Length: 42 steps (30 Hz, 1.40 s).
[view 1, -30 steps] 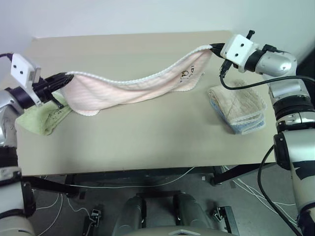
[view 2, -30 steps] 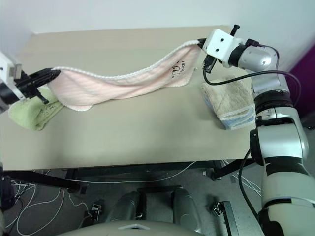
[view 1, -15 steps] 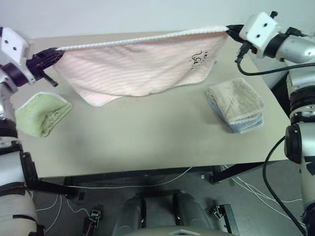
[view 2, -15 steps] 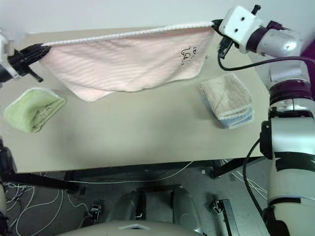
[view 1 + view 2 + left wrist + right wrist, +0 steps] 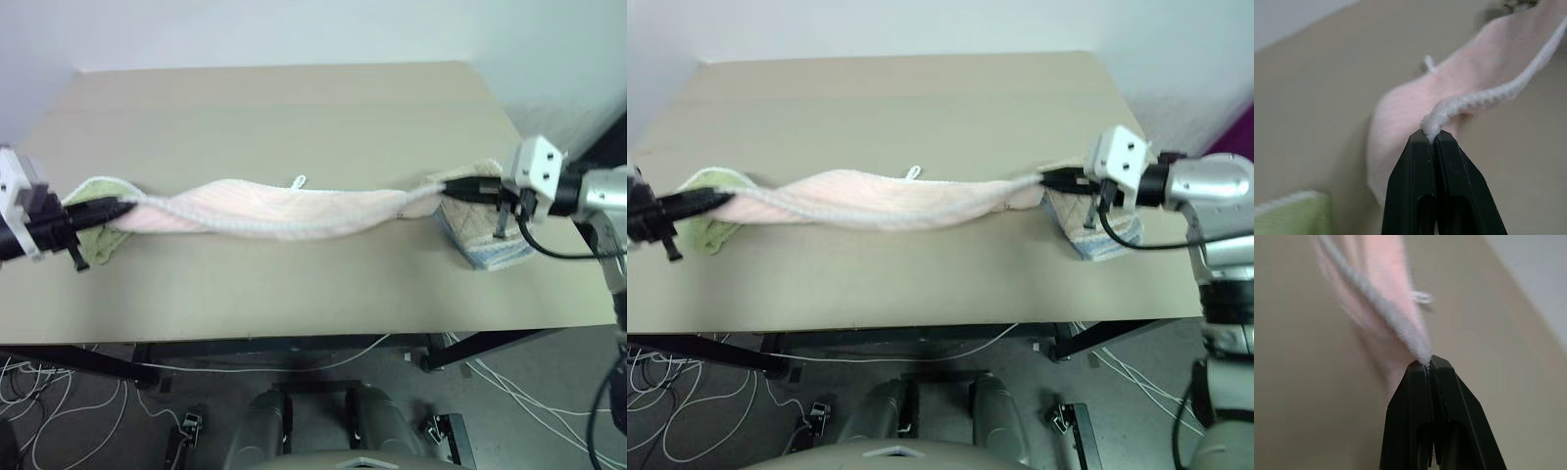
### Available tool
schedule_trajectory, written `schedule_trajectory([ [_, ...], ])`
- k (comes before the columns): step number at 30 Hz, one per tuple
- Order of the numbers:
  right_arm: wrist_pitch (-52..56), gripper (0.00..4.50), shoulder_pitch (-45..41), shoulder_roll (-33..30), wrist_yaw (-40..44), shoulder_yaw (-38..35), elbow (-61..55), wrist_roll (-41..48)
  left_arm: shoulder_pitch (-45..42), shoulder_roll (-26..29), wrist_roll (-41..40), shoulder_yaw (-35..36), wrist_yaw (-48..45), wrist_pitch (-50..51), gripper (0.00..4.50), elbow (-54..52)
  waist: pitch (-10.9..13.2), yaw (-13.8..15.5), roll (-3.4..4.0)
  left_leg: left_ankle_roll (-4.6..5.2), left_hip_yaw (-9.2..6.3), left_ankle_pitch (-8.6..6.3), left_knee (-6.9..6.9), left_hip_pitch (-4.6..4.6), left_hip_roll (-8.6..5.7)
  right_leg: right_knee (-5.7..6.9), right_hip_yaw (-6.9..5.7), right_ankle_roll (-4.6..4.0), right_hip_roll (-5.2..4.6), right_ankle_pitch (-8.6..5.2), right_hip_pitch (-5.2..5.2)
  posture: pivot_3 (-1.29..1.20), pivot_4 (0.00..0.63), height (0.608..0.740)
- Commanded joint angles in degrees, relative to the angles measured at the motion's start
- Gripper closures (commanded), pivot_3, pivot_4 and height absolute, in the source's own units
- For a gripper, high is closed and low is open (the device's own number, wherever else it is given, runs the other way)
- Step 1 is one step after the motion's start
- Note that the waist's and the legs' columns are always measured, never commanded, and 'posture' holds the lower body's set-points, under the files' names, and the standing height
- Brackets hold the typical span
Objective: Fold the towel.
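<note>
The pale pink towel [image 5: 279, 208] stretches in a long sagging band across the middle of the table, its white trim along the near edge and a small white loop [image 5: 297, 181] on the far edge. My left gripper [image 5: 125, 205] is shut on the towel's left corner, just by the green towel. My right gripper [image 5: 443, 188] is shut on its right corner, over the beige stack. In the left wrist view the black fingers [image 5: 1420, 161] pinch the white trim [image 5: 1488, 95]; the right wrist view shows its fingers [image 5: 1422, 382] clamped on trim too.
A light green folded towel [image 5: 98, 189] lies at the table's left, partly under the pink one. A beige folded towel on a blue one [image 5: 485, 240] sits at the right near the table edge [image 5: 294, 338]. Cables hang below the table.
Both grippers have come down and back toward me with the towel. It hung spread high between them; now it lies low across the table as a bunched band.
</note>
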Motion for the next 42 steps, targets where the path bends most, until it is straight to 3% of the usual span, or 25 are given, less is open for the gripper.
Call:
schedule_trajectory([
  [1, 6.5, 4.48, 4.3, -3.7, 3.1, -5.3, -7.1, 6.0, 5.0, 2.7, -3.1, 5.8, -1.4, 4.9, 4.5, -6.7, 0.0, 0.0, 0.0, 0.0, 0.01, 0.0, 0.0, 0.06, 0.0, 0.0, 0.0, 0.0, -0.01, 0.0, 0.05, 0.0, 0.15, 0.74],
  [8, 11.7, 4.48, 9.9, -4.2, 3.9, -6.8, -10.6, 8.3, 14.5, 4.3, 1.2, 5.6, -3.3, 4.0, 4.5, -12.1, 0.0, 0.0, 0.0, 0.01, 0.02, -0.01, -0.12, 0.3, 0.03, -0.11, 0.06, -0.02, -0.03, -0.01, 0.27, 0.0, 0.15, 0.74],
  [14, 12.7, 4.48, 9.8, -2.9, 2.9, -6.5, -9.0, 7.8, 12.6, 5.6, 5.6, 1.4, -3.1, -0.4, 4.5, -9.6, 0.0, 0.4, 0.0, 0.0, 0.04, -0.01, -0.13, 0.31, 0.02, -0.15, 0.07, -0.02, -0.05, -0.01, 0.29, 0.0, 0.15, 0.74],
  [23, 9.9, 4.48, 3.1, 1.4, -1.4, -3.3, -1.4, 3.2, -3.3, 2.6, 13.9, -9.3, 1.4, -11.8, 4.5, 3.9, 0.0, 1.2, 0.0, 0.01, 0.11, -0.02, -0.14, 0.32, 0.01, -0.15, 0.04, -0.01, -0.03, 0.0, 0.26, 0.0, 0.15, 0.74],
  [33, -0.7, 4.48, -10.0, 10.1, -6.0, 5.3, 21.2, -9.8, -26.3, -7.8, 24.3, -21.7, 6.8, -24.0, 4.5, 25.5, 0.0, 1.3, -0.03, 0.01, 0.16, -0.01, -0.03, 0.3, -0.03, -0.02, 0.0, 0.0, 0.14, 0.01, 0.23, 0.0, 0.15, 0.74],
  [42, -8.8, 4.48, -16.7, 13.1, -7.1, 7.1, 36.7, -15.8, -37.9, -13.3, 32.5, -27.1, 12.8, -35.1, 4.5, 45.6, 0.0, 1.1, -0.04, 0.02, 0.21, 0.0, 0.0, 0.26, -0.04, 0.03, 0.02, 0.01, 0.17, 0.01, 0.17, 0.0, 0.15, 0.74],
])
